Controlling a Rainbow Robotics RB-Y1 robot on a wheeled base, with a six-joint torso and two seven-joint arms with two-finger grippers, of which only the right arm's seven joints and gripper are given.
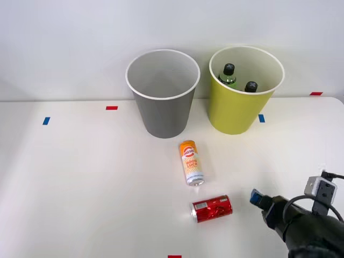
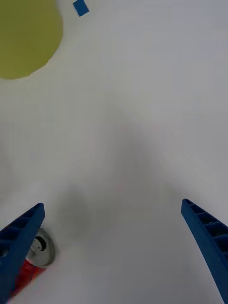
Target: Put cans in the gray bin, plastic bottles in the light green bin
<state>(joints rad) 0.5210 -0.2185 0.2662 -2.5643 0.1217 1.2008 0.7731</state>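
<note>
- right arm [image 1: 309, 228] enters at the front view's lower right corner, black, low over the table, cable looped along the wrist
- right gripper [image 2: 111, 228] wide open, holding nothing
- blue ribbed fingers [image 2: 21, 235] spread far apart, one at each bottom corner of the wrist view
- one blue fingertip [image 1: 256, 197] shows in front view, pointing toward robot's left

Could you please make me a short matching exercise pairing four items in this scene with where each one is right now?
Things:
1. shiny red can
2. orange-and-white can
3. two green-tinted plastic bottles
4. right gripper with blue ribbed fingers

Places:
A. inside the yellow-green bin
B. lying on the table in front of the gray bin
C. open above the table, beside the red can
D. lying on the table nearest the gripper

Pairs: 1-D, 2-B, 3-A, 4-C
</note>
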